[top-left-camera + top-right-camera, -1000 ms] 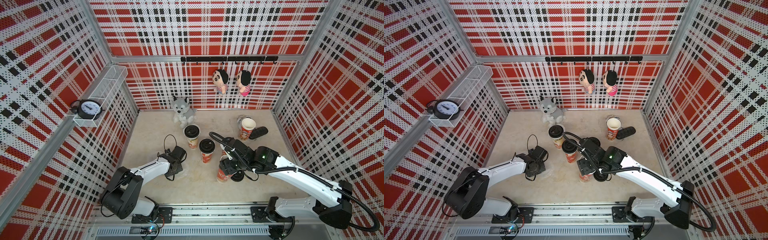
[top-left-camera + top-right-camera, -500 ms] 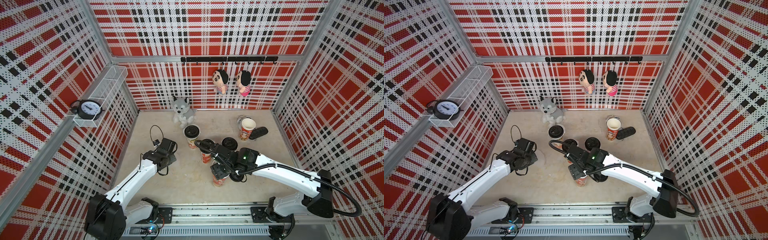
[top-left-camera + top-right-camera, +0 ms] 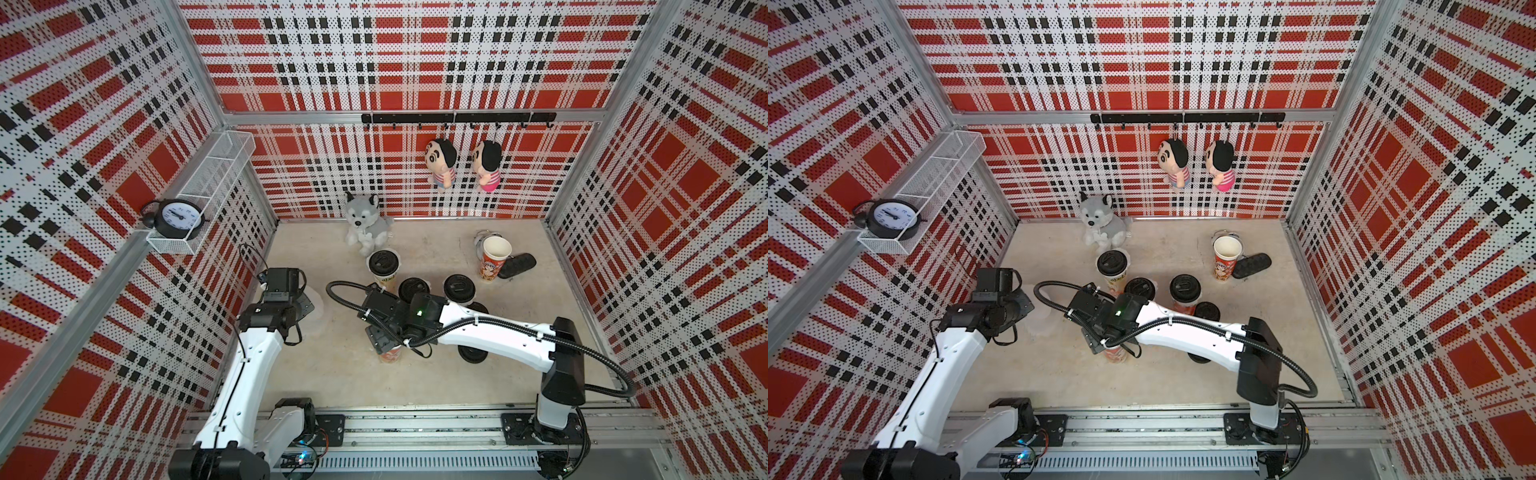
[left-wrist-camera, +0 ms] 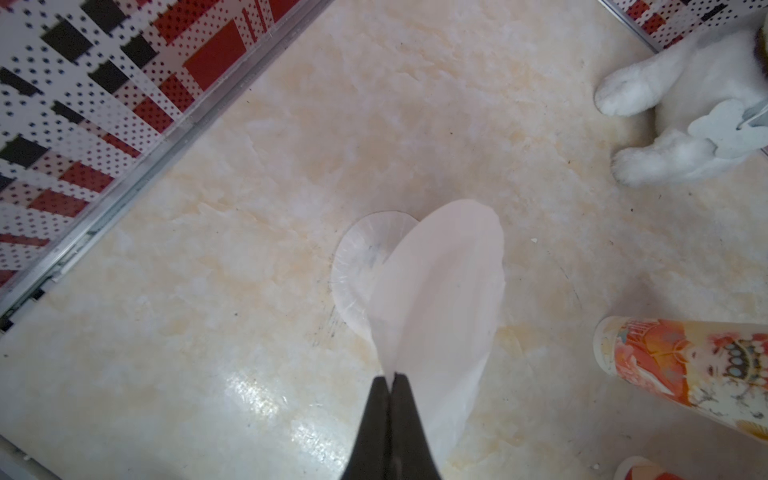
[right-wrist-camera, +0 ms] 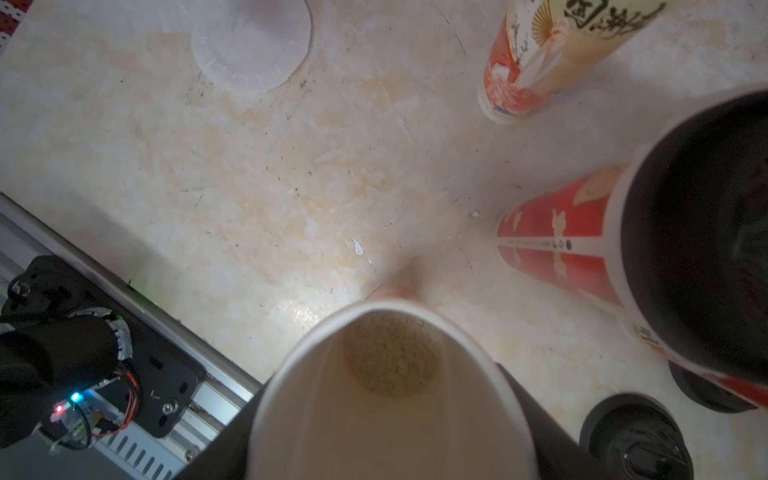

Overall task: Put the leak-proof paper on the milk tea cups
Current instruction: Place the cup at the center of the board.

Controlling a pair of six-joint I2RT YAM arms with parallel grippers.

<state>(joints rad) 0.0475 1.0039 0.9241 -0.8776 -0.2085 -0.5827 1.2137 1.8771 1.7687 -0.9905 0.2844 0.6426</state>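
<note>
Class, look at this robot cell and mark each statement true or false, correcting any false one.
1. The left fingers pinch a sheet of leak-proof paper. True.
2. The cup between the right fingers is lidded. False: its mouth is open.
3. A second sheet lies on the table. True.
4. The alarm clock stands on the table. False: it sits in the wire shelf on the wall.
</note>
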